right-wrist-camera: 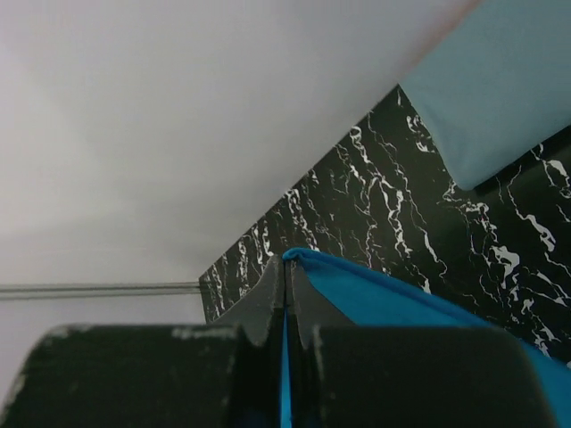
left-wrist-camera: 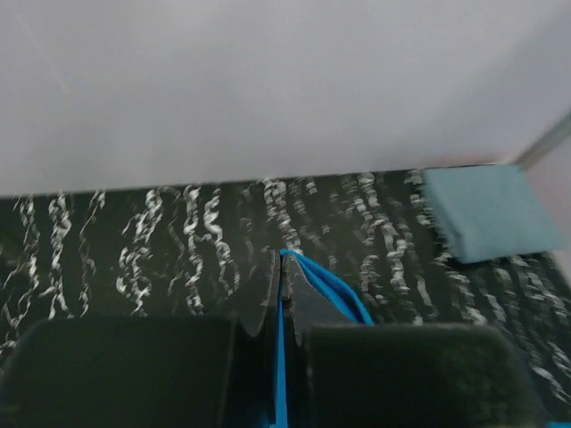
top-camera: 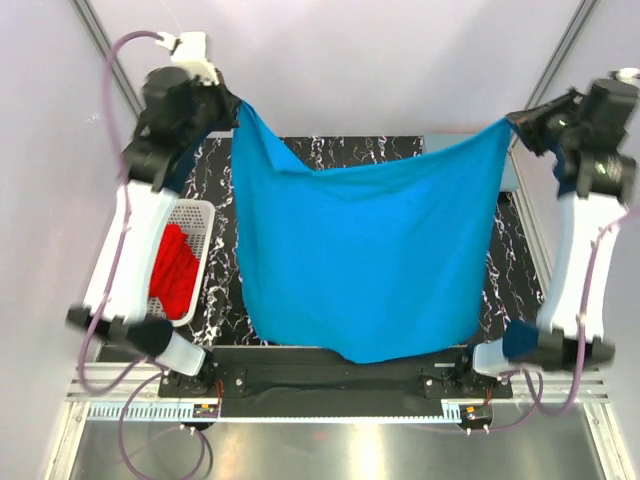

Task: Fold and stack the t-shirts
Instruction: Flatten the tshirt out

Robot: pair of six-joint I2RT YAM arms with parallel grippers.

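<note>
Far left, next to my left arm, the white basket (top-camera: pixel 203 212) sits on the black marbled table (top-camera: pixel 340 150) with the red shirts (top-camera: pixel 173 272) bunched up inside it.

My left gripper (top-camera: pixel 236 106) is up high over the far left part of the table, clamped on one top corner of the bright blue shirt (top-camera: pixel 360 250). On the left wrist cam the two fingers (left-wrist-camera: pixel 257 299) are pressed together, with just a thin blue line of cloth pinched in the seam between them.

The blue shirt hangs spread wide between my two arms like a banner. Its top edge sags a bit in the middle, and the bottom edge curves down toward the near side of the table. I honestly can't tell if the bottom is touching anything.

My right gripper (top-camera: pixel 511 124) is up high on the far right, closed tight on the other top corner. It looks the same on the right wrist cam, with blue cloth squeezed in the gap.

The grey-blue shirt (right-wrist-camera: pixel 500 98) lies folded flat at the far right of the table. From above, most of it is hidden behind the hanging blue one.
</note>
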